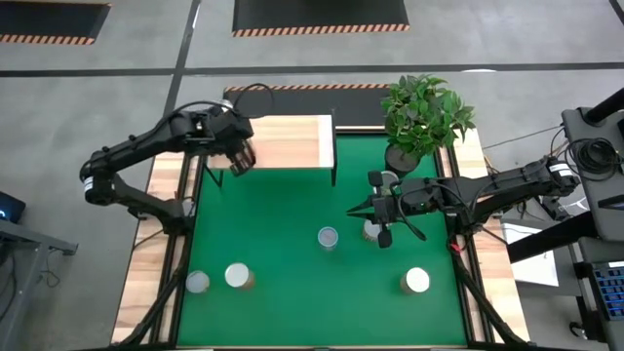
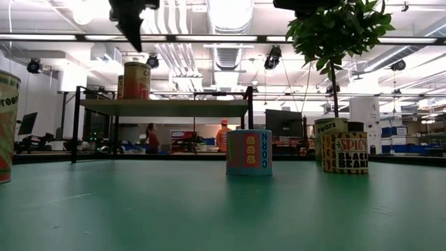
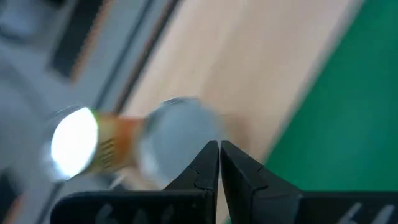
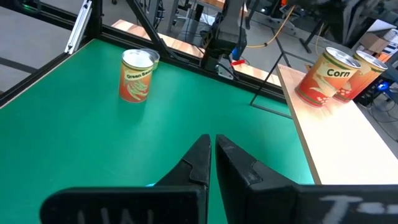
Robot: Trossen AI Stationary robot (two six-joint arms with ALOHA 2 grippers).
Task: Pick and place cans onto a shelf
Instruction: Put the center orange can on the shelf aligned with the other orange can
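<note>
The shelf (image 1: 288,141) stands at the far left of the green mat (image 1: 292,292). Two cans (image 3: 177,134) (image 3: 74,142) stand on its left part; the right wrist view shows them too (image 4: 326,78). My left gripper (image 3: 219,152) is shut and empty, above the shelf beside these cans (image 1: 239,156). My right gripper (image 4: 213,149) is shut and empty above the mat right of centre (image 1: 359,209), next to a can (image 1: 371,232). Other cans stand upright on the mat: one in the middle (image 1: 328,237), two at the near left (image 1: 237,276) (image 1: 198,283), one at the near right (image 1: 416,281).
A potted plant (image 1: 421,115) stands at the far right of the mat, with another can (image 1: 390,180) close to it. In the low view, a blue can (image 2: 249,151) and a black beans can (image 2: 345,152) stand mid-table. People show in the room beyond.
</note>
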